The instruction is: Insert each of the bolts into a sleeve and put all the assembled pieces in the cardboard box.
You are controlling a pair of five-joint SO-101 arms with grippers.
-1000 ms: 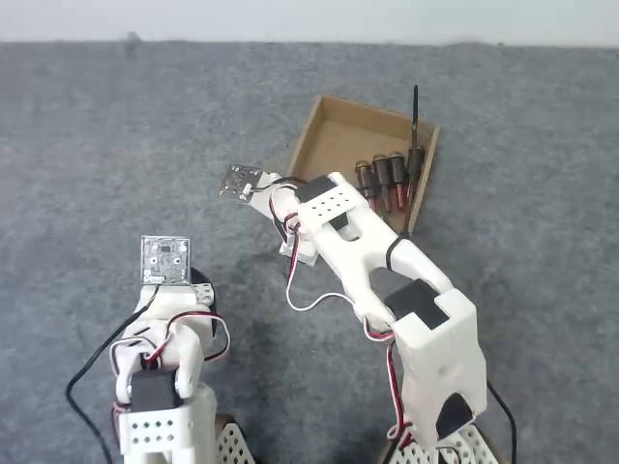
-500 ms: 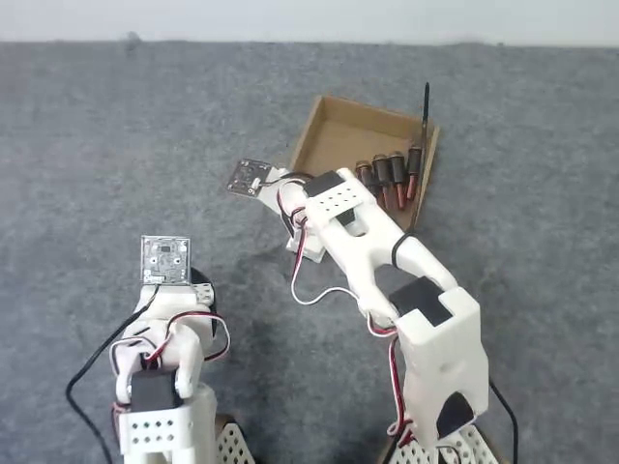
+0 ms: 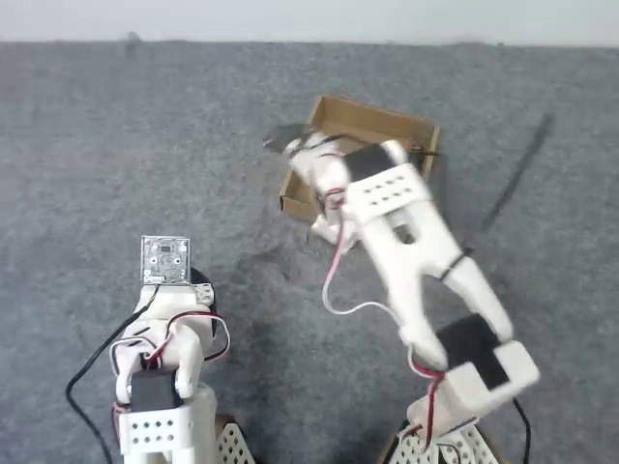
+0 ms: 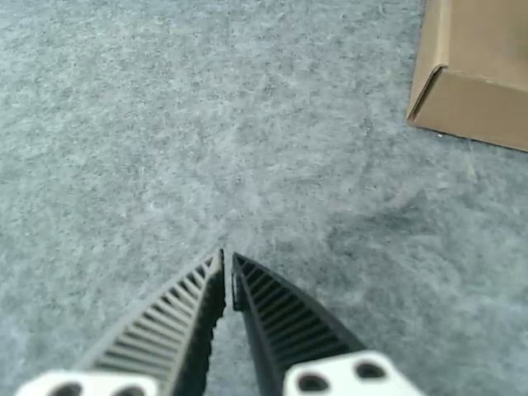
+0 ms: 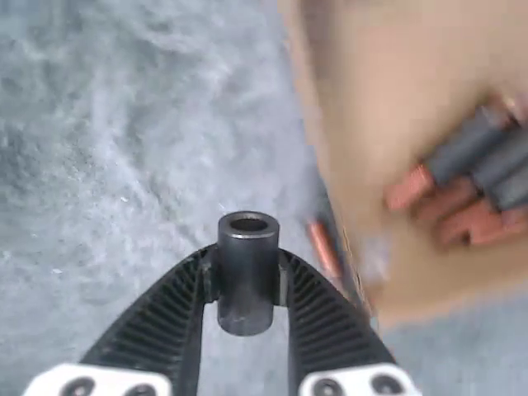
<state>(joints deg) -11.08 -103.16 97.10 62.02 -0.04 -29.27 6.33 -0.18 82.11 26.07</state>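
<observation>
My right gripper [image 5: 246,257] is shut on a dark cylindrical sleeve [image 5: 247,285], held upright with its open hole on top, over the grey mat just beside the cardboard box [image 5: 388,107]. Several dark sleeves with copper bolts [image 5: 470,177] lie together inside the box. A blurred copper-coloured piece [image 5: 324,247] sits by the box wall. From above, the right arm [image 3: 397,208] stretches over the cardboard box [image 3: 372,121] and hides its contents. My left gripper [image 4: 228,266] is shut with nothing in it, low over the mat, and the box corner [image 4: 474,78] is far ahead.
Grey mat [image 3: 145,126] covers the whole table. The left arm [image 3: 164,329] is folded back at the near left. A red and white cable [image 3: 334,290] hangs from the right arm. Open mat lies to the left of the box.
The right arm has swung away from its base and to the right, and now covers the box and the pieces that showed inside it. The left arm has kept still.
</observation>
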